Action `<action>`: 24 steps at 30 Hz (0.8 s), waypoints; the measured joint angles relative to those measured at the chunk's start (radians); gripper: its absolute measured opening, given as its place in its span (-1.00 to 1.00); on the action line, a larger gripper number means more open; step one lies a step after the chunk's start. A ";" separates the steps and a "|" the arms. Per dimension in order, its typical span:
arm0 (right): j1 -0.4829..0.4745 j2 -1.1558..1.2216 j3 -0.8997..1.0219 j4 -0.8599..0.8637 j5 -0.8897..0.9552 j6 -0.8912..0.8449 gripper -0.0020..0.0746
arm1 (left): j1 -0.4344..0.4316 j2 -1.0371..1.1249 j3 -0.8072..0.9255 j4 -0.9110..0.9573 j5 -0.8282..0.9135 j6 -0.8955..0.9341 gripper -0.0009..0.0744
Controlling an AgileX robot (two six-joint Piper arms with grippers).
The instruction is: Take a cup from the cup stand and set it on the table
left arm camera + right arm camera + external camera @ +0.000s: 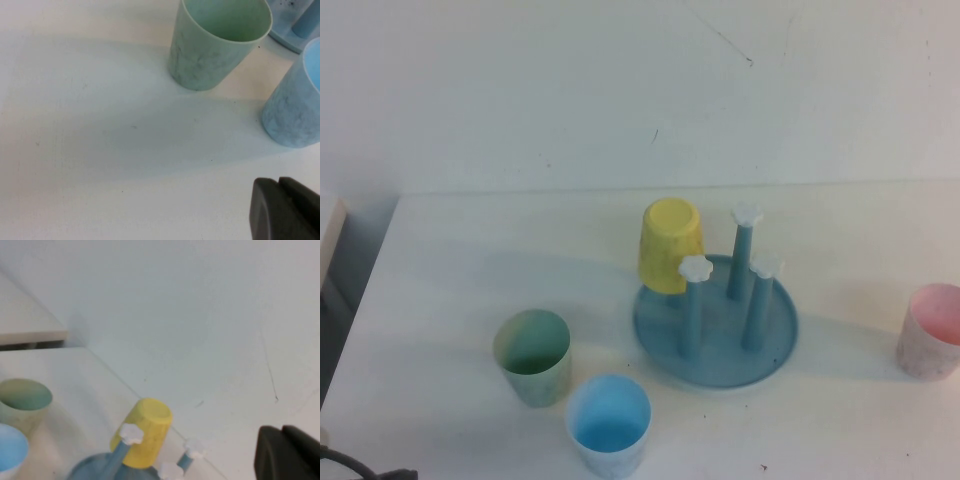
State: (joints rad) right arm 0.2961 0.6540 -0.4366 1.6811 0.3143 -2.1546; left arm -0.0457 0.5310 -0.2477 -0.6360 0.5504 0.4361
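The pale pink cup [932, 330] stands upright on the white table [470, 270] at the far right, apart from the cup stand [720, 350]. The blue stand has three bare pegs with white caps, and a yellow cup [671, 245] sits upside down on its back left peg. Neither gripper shows in the high view. My left gripper [279, 187] is shut and empty above bare table near the green cup [220, 42]. My right gripper [281, 432] is shut and empty, raised and looking over the stand [92, 467] and the yellow cup [147, 432]. The pink cup is out of both wrist views.
A green cup [532, 355] and a blue cup [608, 425] stand upright at the front left of the stand. The blue cup [297, 107] also shows in the left wrist view. A white wall rises behind the table. A dark cable [350, 465] lies at the front left corner.
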 joint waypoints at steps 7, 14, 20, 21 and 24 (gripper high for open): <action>0.000 -0.076 0.005 -0.022 -0.156 -0.002 -0.95 | 0.000 0.000 0.000 0.000 0.001 0.000 -0.98; 0.000 -0.207 0.080 -0.163 -0.332 0.137 -0.95 | 0.000 0.000 0.000 0.000 0.006 0.004 -0.98; -0.057 -0.399 0.228 -0.919 -0.358 1.022 -0.95 | 0.000 0.000 0.000 0.000 0.008 0.005 -0.98; -0.087 -0.433 0.259 -1.049 -0.342 1.170 -0.95 | 0.000 0.000 0.000 0.000 0.008 0.005 -0.98; -0.200 -0.529 0.329 -1.365 -0.249 1.521 -0.95 | 0.000 0.000 0.000 0.000 0.008 0.005 -0.98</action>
State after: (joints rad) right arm 0.0960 0.1248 -0.1073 0.3159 0.0657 -0.6339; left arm -0.0457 0.5310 -0.2477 -0.6360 0.5583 0.4415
